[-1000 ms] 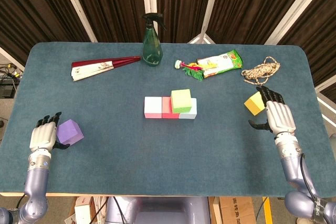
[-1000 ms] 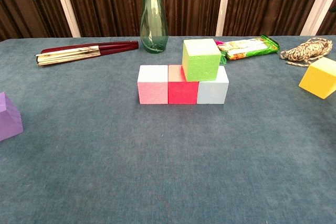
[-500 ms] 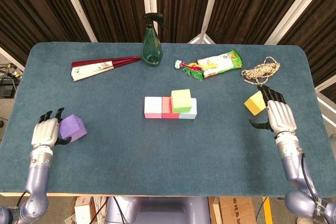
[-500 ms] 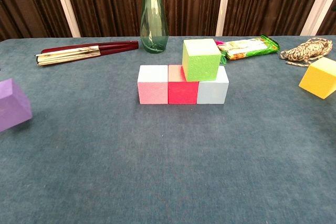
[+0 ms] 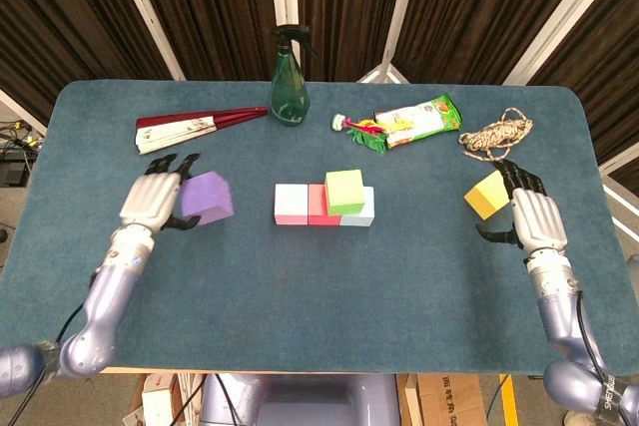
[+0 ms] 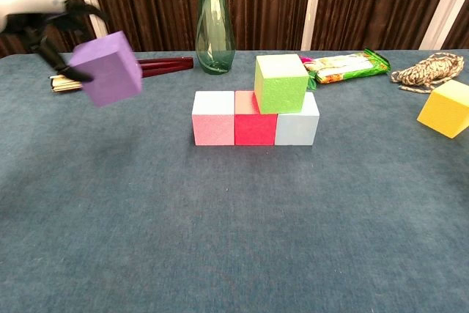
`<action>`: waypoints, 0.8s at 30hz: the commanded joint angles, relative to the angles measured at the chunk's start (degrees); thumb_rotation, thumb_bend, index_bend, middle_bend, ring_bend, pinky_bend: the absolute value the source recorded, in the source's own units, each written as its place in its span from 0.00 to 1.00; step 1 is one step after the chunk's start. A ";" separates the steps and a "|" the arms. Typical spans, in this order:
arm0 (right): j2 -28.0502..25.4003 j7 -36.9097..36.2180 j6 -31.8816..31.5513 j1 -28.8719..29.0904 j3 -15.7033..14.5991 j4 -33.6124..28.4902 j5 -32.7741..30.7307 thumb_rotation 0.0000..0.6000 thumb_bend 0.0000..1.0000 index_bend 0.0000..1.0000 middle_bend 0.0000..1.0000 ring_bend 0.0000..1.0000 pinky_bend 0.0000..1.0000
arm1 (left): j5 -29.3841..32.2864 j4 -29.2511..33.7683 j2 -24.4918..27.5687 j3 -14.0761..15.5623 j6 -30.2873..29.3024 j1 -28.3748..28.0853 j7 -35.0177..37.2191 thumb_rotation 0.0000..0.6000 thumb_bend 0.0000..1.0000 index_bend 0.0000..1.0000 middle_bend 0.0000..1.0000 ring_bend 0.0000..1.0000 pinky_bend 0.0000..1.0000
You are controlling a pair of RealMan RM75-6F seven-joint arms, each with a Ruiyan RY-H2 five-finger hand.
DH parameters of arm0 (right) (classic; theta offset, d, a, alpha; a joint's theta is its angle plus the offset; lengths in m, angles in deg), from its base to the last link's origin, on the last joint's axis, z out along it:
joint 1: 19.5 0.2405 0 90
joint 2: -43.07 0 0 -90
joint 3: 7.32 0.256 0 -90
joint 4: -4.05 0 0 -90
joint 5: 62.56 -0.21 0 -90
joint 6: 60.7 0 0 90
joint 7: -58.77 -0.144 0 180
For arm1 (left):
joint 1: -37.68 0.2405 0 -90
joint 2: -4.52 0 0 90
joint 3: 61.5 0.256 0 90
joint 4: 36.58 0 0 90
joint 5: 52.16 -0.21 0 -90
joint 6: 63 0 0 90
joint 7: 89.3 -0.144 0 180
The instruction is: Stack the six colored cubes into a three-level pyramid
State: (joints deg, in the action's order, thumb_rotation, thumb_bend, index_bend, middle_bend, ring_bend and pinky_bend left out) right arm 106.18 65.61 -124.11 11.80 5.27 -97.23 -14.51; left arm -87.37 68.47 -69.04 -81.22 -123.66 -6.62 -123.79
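Observation:
Three cubes form a row mid-table: pink (image 5: 291, 204), red (image 5: 319, 209) and light blue (image 5: 362, 213). A green cube (image 5: 344, 191) sits on top, over the red and light blue ones. My left hand (image 5: 153, 199) holds a purple cube (image 5: 207, 197) in the air, left of the row; the chest view shows this purple cube (image 6: 111, 68) tilted and well above the table. A yellow cube (image 5: 484, 196) rests on the table at the right. My right hand (image 5: 534, 218) stays beside it with fingers spread, not gripping it.
Along the far side lie a green spray bottle (image 5: 290, 77), a folded fan (image 5: 195, 127), a snack packet (image 5: 419, 119) and a coil of rope (image 5: 496, 134). The table's right edge runs close to my right hand.
My left hand has lifted the purple cube off the near-left table and carried it up and rightward toward the row. The right hand and yellow cube have not moved.

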 commanded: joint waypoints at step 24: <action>-0.11 -2.70 2.77 -1.01 1.85 1.34 -0.61 1.00 0.27 0.00 0.00 0.00 0.01 | 16.78 -13.96 -10.23 -0.64 6.62 -21.21 -8.23 1.00 0.36 0.01 0.37 0.04 0.02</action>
State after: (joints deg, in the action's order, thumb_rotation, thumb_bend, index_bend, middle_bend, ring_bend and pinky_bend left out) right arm 106.08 62.92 -121.35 10.79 7.11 -95.89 -15.12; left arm -70.70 54.60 -79.13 -81.98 -117.19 -27.71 -131.95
